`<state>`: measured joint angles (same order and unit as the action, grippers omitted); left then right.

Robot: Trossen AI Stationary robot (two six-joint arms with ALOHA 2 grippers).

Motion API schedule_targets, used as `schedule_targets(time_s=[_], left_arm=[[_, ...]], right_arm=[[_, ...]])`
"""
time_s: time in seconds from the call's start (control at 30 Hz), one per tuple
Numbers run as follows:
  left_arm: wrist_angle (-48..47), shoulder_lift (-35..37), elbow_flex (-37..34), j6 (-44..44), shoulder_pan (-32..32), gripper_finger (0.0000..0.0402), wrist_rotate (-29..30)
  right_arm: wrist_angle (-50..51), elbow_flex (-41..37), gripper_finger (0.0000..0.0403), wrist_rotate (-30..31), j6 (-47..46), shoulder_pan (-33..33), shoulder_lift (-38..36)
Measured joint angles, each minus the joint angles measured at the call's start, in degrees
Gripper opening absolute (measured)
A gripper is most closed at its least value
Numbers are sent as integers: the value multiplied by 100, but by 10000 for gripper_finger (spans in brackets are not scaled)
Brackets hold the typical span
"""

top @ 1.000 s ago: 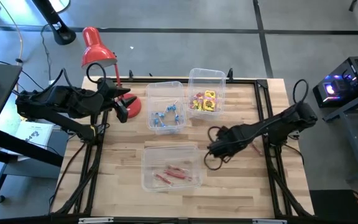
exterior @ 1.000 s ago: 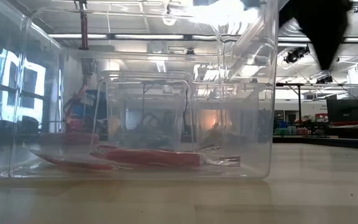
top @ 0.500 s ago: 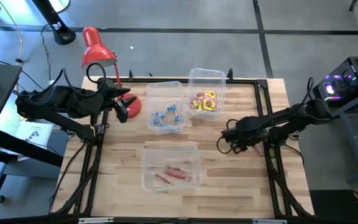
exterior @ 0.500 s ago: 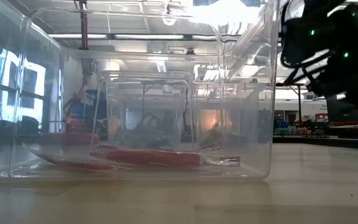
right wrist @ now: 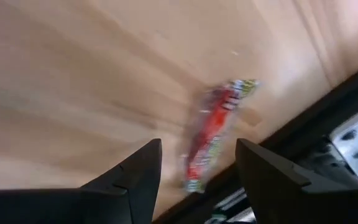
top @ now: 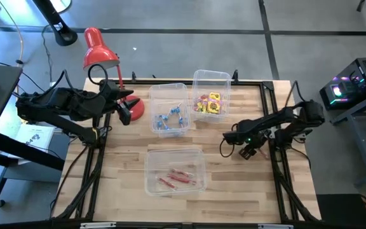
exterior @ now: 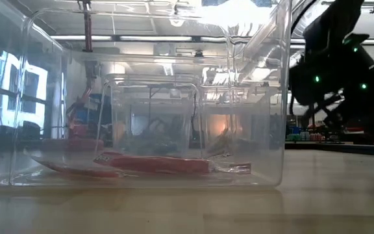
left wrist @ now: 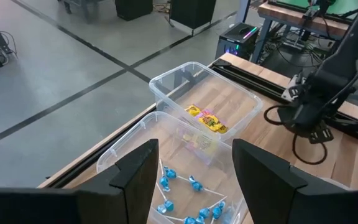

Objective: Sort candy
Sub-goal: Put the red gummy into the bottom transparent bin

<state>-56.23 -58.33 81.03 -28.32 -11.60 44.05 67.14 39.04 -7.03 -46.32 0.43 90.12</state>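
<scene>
Three clear bins stand on the wooden table. One holds blue twist-wrapped candy (top: 170, 119), one holds yellow packets (top: 208, 104), and the near one holds red sticks (top: 176, 178). A lone red stick (right wrist: 213, 134) lies flat on the wood close to the black rail at the table's right side. My right gripper (right wrist: 197, 142) hangs open above it, tilted downward, its fingers either side of the stick and clear of it. In the high view that gripper (top: 249, 151) is right of the near bin. My left gripper (top: 127, 105) waits open at the far left, facing the bins.
A red desk lamp (top: 100, 54) stands at the table's far left corner beside my left arm. Black rails (top: 273, 114) run along the table's edges. Bare wood lies between the near bin (top: 174, 170) and the right rail. In the low view the near bin (exterior: 154, 97) fills the foreground.
My right gripper has gone from beside the near bin toward the table's right edge, has come down and has changed its tilt. It is now over the loose red stick, and its fingers have stayed open.
</scene>
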Motion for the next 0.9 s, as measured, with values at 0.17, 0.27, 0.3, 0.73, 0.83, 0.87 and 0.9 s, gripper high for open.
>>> schedule_targets(time_s=[0.17, 0.27, 0.3, 0.73, 0.83, 0.87, 0.9], left_arm=[[-1, 0, 0, -15, 0, 199, 0], [-2, 0, 0, -15, 0, 199, 0], [0, 0, 0, -15, 0, 199, 0], [-5, 0, 0, -15, 0, 199, -68], [-11, 0, 0, -13, 0, 199, -155], [-11, 0, 0, -13, 0, 199, -155], [-13, 0, 0, -11, -2, 199, -155]], right_arm=[[-128, -217, 199, -171, 291, -181, 400], [-251, -325, 199, -415, 693, -279, 573], [-275, -330, 199, -447, 836, -285, 625], [-612, 246, 199, -491, 2382, -247, 586], [-783, 506, 199, -522, 2412, -224, 588], [-851, 596, 199, -522, 2415, -200, 588], [-927, 672, 199, -522, 2416, -167, 588]])
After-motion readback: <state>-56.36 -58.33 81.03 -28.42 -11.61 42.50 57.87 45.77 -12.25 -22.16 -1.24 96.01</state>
